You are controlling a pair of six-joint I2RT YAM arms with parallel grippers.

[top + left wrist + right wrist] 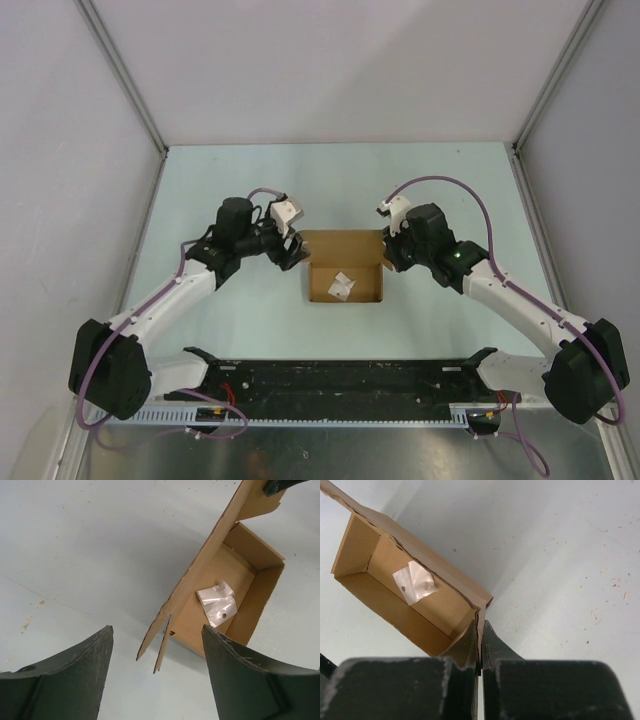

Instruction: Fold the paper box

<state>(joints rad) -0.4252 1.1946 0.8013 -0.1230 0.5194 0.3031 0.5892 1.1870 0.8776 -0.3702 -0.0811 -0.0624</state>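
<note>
Paper box (345,268): brown, open-topped, between both grippers. White paper wad (342,286): inside box, on its floor. Right gripper (481,630): pinched tight on right end flap of box's raised lid. Left gripper (157,632): fingers spread, just beside box's left flaps, apparently not touching.

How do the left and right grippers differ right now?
The left gripper is open, the right gripper shut. The right pinches a lid flap of the paper box; the left holds nothing, poised by the box's opposite side. Both are black and close to the box.
</note>
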